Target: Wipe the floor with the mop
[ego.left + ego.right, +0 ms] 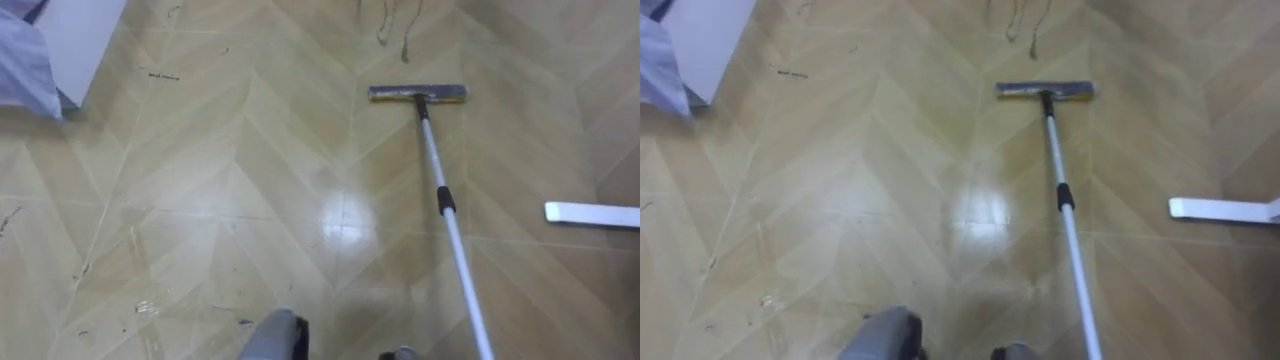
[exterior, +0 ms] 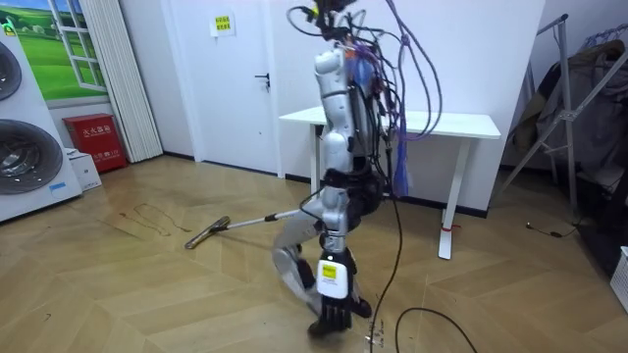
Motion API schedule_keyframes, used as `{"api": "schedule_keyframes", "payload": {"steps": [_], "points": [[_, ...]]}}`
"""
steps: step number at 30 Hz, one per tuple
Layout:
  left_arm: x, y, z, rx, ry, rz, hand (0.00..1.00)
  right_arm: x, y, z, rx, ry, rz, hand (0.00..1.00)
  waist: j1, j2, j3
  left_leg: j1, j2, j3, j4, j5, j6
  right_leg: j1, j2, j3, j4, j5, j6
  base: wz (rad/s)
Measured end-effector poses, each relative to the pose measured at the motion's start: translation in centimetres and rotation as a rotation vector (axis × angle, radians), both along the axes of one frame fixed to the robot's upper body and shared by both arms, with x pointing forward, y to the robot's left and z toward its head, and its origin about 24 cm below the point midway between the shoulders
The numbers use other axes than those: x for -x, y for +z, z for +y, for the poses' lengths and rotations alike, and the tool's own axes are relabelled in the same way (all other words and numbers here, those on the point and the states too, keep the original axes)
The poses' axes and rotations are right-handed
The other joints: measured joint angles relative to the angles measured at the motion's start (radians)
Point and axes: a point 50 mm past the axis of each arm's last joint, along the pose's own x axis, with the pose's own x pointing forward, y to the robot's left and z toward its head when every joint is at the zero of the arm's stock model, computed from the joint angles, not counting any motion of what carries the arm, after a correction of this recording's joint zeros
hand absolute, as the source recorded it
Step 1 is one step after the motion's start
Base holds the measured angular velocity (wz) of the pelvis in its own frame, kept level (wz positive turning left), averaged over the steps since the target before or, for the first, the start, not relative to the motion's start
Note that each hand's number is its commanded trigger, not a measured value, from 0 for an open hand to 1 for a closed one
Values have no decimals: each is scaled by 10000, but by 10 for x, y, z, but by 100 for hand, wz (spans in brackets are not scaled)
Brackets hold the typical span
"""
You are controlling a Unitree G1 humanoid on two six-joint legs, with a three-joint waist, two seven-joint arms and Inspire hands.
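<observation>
On the pale herringbone floor (image 1: 220, 200) ahead of the robot lies the mop (image 1: 432, 160), its head (image 1: 417, 93) flat on the boards. The head is a narrow grey bar set crosswise, with a dark socket at its middle where the pole joins. From there the pole, silvery white, slants down to the lower right edge of the eye view, with a short black collar (image 1: 446, 200) partway along it. Just beyond the head, dark scribbled marks (image 1: 392, 28) streak the wood, and smaller dark flecks (image 1: 160, 75) are scattered to the left. A bright patch of glare (image 1: 340, 218) sits left of the pole. A flat white bar (image 1: 592, 213) lies on the floor well to the right of the pole, and a lavender cloth (image 1: 25, 60) hangs beside a white panel (image 1: 85, 35) at the upper left.

Seen from the room, the robot stands upright in front of a white desk (image 2: 392, 123), and the mop reaches from its waist down to the floor on the room view's left. A hand (image 2: 332, 199) meets the pole's upper end against the dark of the body; which hand it is, and whether it grips the pole, cannot be told. Washing machines (image 2: 29, 147) and a red box (image 2: 93, 142) stand by the far wall.
</observation>
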Motion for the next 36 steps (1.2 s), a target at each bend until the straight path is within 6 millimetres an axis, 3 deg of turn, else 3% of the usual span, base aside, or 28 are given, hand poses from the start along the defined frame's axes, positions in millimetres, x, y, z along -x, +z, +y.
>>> {"api": "schedule_keyframes", "payload": {"steps": [1, 2, 3, 5, 7, 8, 10, 11, 12, 13, 14, 15, 16, 17, 19, 21, 23, 24, 25, 27, 29, 30, 31, 32, 33, 34, 35, 36], "points": [[0, 0, -1, 98, 138, -110, 0, -21, 5, 0, -170, 133, -499, 100, 202, -164, 103, -729, 124, 451, 1604, -161, 149, -49, 50, 258, 161, -14, -9, -45], [-1, 0, -1, 113, 99, -174, 0, -32, 7, 1, -271, 184, -767, 100, 261, -191, 127, -1007, 156, 611, 2018, -264, 291, -55, 50, 356, 183, -13, -10, -35], [1, 0, -1, 182, 70, -251, 0, -50, 12, 2, -461, 245, -1260, 100, 364, -317, 204, -1397, 170, 773, 2218, -512, 427, -63, 70, 585, 183, -15, -5, -19], [1, 0, -2, 324, 13, -339, 0, -64, 17, 4, -671, 223, -1655, 100, 407, -444, 244, -1524, 259, 827, 1043, -918, 376, -84, 124, 726, 182, -131, 231, -1], [-5, 0, 0, 478, -51, -449, 0, -65, 17, 4, -913, -109, -1860, 100, 341, -273, 157, -760, 288, 849, -2813, -1093, 335, -187, 191, 572, 240, -304, 420, 29], [-6, 0, 0, 532, -58, -437, 0, -66, 18, 3, -965, -226, -1926, 100, 329, -178, 151, -470, 288, 855, -3796, -1156, 339, -177, 210, 471, 244, -373, 430, 31], [-7, 0, 0, 749, -96, -216, 0, -38, 11, -4, -1071, -842, -1500, 100, 252, 39, 61, 826, 261, 943, -6808, -1268, 444, 6, 218, 254, 211, -700, 463, 23], [-7, 0, 0, 816, -87, -168, 0, -29, 9, -7, -1055, -912, -1318, 100, 233, 107, 25, 1105, 266, 995, -7240, -1320, 523, 106, 190, 188, 153, -736, 461, 25], [-10, 0, -1, 969, -109, -175, 0, -11, 8, -16, -881, -1058, -900, 100, 129, 271, -58, 1427, 113, 1118, -7607, -2160, 1127, 331, 25, 58, 11, -799, 512, 34], [-11, 0, -1, 995, -77, -139, 0, 4, 9, -25, -635, -1150, -434, 100, -86, 288, -86, 1555, -101, 1211, -7665, -2464, 1411, 396, -239, 72, 78, -768, 636, 40], [-14, 1, -2, 998, -75, -197, 0, 12, 9, -29, -481, -1139, -178, 100, -206, 315, -97, 1570, -199, 1268, -7627, -2639, 1489, 266, -393, 68, 496, -576, 868, 50], [-22, 1, -3, 993, -96, -406, 0, 31, 9, -36, -174, -1069, 351, 100, -453, 462, -130, 1593, -494, 1208, -7440, -2962, 1658, -326, -705, 203, 1754, 358, 1138, 44], [-26, 2, -3, 972, -138, -503, 0, 42, 8, -37, -102, -1046, 634, 100, -561, 592, -147, 1651, -572, 1131, -7301, -3166, 1711, -662, -723, 303, 2404, 1025, 1116, 35], [-32, 3, -2, 868, -256, -752, 0, 61, 8, -38, 12, -1130, 1127, 100, -583, 732, -193, 1800, -580, 1037, -7141, -3575, 1768, -1284, -552, 720, 3307, 2296, 1208, 0], [-45, 6, -1, 635, -361, -1368, 0, 76, 2, -25, -242, -1422, 1558, 100, -662, 1019, -173, 2168, -580, 895, -7105, -4033, 1805, -2430, -348, 1074, 3146, 2102, 1543, -15], [-48, 7, -4, 587, -375, -1542, 0, 84, -2, -13, -401, -1542, 1832, 100, -873, 1061, -176, 2528, -628, 900, -7227, -4328, 1863, -2962, -400, 1089, 1477, 2055, 1596, 0], [-46, 6, -5, 610, -388, -1481, 0, 88, -4, -6, -573, -1670, 2143, 100, -873, 995, -142, 3008, -632, 897, -7370, -4673, 1790, -3151, -370, 994, -509, 2180, 1499, -8], [-43, 5, -6, 629, -339, -1385, 0, 89, -4, -6, -543, -1675, 2234, 100, -844, 922, -99, 3415, -632, 891, -7475, -4939, 1721, -3105, -367, 849, -1628, 2413, 1313, -6], [-38, 4, -7, 577, -239, -1194, 0, 83, -3, -9, -424, -1556, 2206, 100, -783, 828, -57, 3843, -601, 846, -7509, -5245, 1603, -2933, -371, 636, -1968, 2806, 1154, 0], [-32, 4, -5, 482, -70, -905, 0, 71, -1, -15, -175, -1383, 2131, 100, -716, 719, -52, 4191, -488, 656, -7150, -5617, 1301, -2539, -382, 345, -1709, 2741, 1034, 6], [-34, 5, -1, 310, -96, -950, 0, 42, 5, -24, 127, -1003, 1693, 100, -483, 633, -30, 3698, -157, 718, -5257, -5093, 696, -2353, -345, 143, -1093, 2240, 796, -10], [-36, 6, 1, 142, 45, -1056, 0, 14, 11, -31, 432, -621, 1193, 100, -243, 404, 90, 3156, 48, 685, -3774, -4117, 415, -2220, -304, 136, -633, 1863, 596, -33], [-38, 6, 1, 82, 224, -1225, 0, -16, 19, -36, 673, -221, 536, 100, 23, 225, 101, 2548, 244, 678, -2615, -2799, 258, -2146, -190, 166, -345, 1528, 532, -33], [-41, 7, 1, 53, 211, -1342, 0, -33, 24, -36, 714, -17, 125, 100, 166, 148, 96, 2251, 292, 681, -2201, -2107, 219, -2122, -172, 188, -243, 1418, 515, -16], [-46, 8, 2, 22, 187, -1540, 0, -66, 35, -37, 830, 360, -757, 100, 383, -14, 117, 1707, 354, 670, -1625, -1299, 128, -2066, -129, 206, -111, 1182, 536, -10], [-49, 8, 2, 32, 161, -1693, 0, -92, 46, -39, 915, 693, -1554, 100, 649, -62, 147, 1163, 630, 678, -1301, -1431, 239, -1925, 40, 201, -33, 978, 512, -11], [-50, 9, 3, 18, 135, -1702, 0, -104, 51, -38, 889, 785, -1988, 100, 743, -129, 189, 943, 741, 683, -1339, -1586, 381, -1827, 89, 202, -7, 871, 495, -13], [-49, 9, 3, 11, 65, -1694, 0, -122, 59, -34, 786, 862, -2726, 100, 944, -228, 275, 673, 826, 667, -1909, -2091, 442, -1502, 126, 200, -22, 630, 577, 9]]}}
